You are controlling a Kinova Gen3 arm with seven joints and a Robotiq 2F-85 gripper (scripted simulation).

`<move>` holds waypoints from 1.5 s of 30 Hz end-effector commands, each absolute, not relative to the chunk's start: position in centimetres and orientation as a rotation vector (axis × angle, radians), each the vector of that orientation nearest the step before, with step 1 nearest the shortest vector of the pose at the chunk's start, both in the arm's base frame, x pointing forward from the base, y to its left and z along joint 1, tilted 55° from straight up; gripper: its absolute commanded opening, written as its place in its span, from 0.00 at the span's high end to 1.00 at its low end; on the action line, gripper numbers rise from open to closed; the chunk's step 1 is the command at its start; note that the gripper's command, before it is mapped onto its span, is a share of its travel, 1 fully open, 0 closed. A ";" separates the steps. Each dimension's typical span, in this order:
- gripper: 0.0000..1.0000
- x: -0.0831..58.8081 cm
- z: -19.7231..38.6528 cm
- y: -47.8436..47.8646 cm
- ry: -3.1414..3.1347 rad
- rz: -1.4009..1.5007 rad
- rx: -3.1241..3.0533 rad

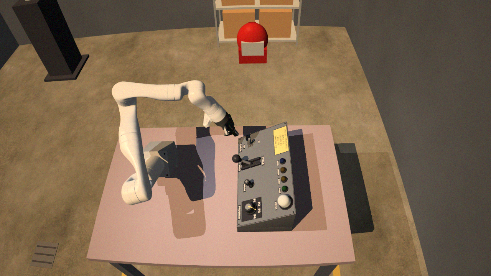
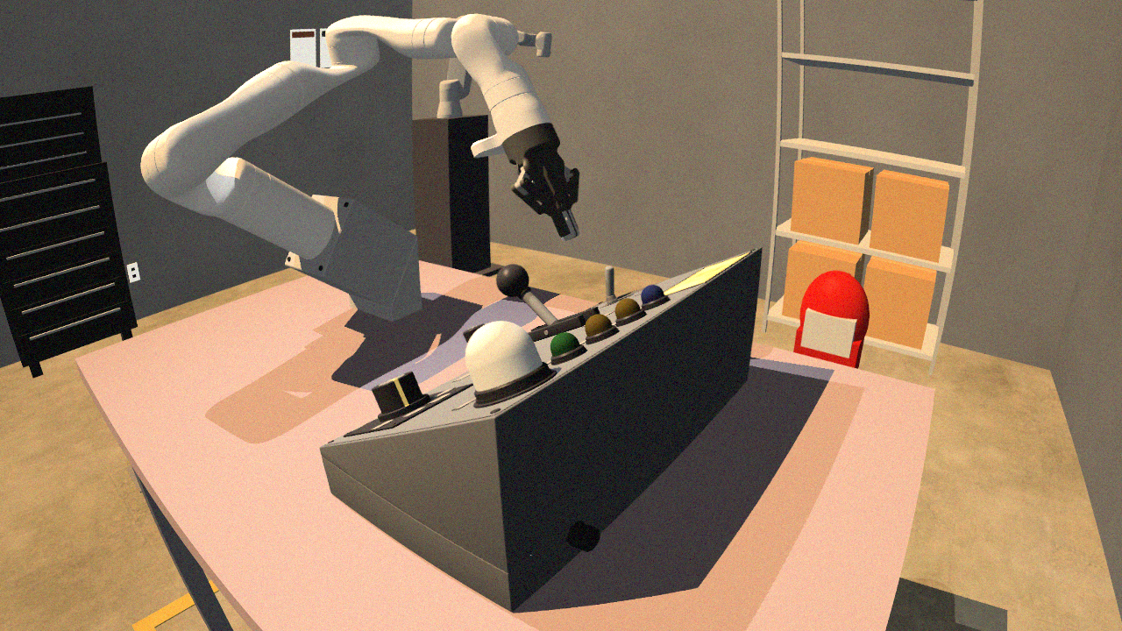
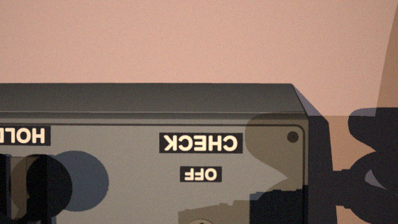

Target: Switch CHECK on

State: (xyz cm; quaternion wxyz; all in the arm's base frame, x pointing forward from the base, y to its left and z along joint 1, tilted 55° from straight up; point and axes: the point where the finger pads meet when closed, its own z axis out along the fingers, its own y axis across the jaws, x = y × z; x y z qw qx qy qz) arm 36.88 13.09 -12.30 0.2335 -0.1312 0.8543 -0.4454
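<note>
The grey console [image 1: 267,192] [image 2: 439,463] [image 3: 130,186] lies on the pink table [image 1: 154,233]. Its CHECK toggle [image 1: 250,140] [image 2: 608,282], a thin grey lever, stands at the panel's far end, close to upright. The wrist view shows the CHECK label [image 3: 201,142] and the OFF label [image 3: 201,173] upside down; the toggle itself is cut off at the bottom edge. My gripper [image 1: 233,133] [image 2: 568,229] is shut and empty. It hangs in the air above and left of the toggle, not touching it.
On the panel are a black ball lever [image 1: 236,158] [image 2: 513,278], a small MODE toggle [image 1: 247,182], a PROGRAM knob [image 1: 248,207] [image 2: 400,396], a row of coloured buttons [image 1: 283,170] and a white dome [image 1: 284,201] [image 2: 502,352]. The arm's base [image 1: 161,157] stands left of the console.
</note>
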 end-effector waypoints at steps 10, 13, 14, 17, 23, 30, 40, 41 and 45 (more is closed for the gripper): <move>0.90 34.3 -9.8 16.8 2.346 -1.222 -0.362; 0.00 34.2 -9.8 16.8 2.346 -1.222 -0.362; 0.00 34.2 -9.8 16.8 2.346 -1.222 -0.362; 0.00 34.2 -9.8 16.8 2.346 -1.222 -0.362; 0.00 34.2 -9.8 16.8 2.346 -1.222 -0.362; 0.00 34.2 -9.8 16.8 2.346 -1.222 -0.362; 0.00 34.2 -9.8 16.8 2.346 -1.222 -0.362; 0.00 34.2 -9.8 16.8 2.346 -1.222 -0.362; 0.00 34.2 -9.8 16.8 2.346 -1.222 -0.362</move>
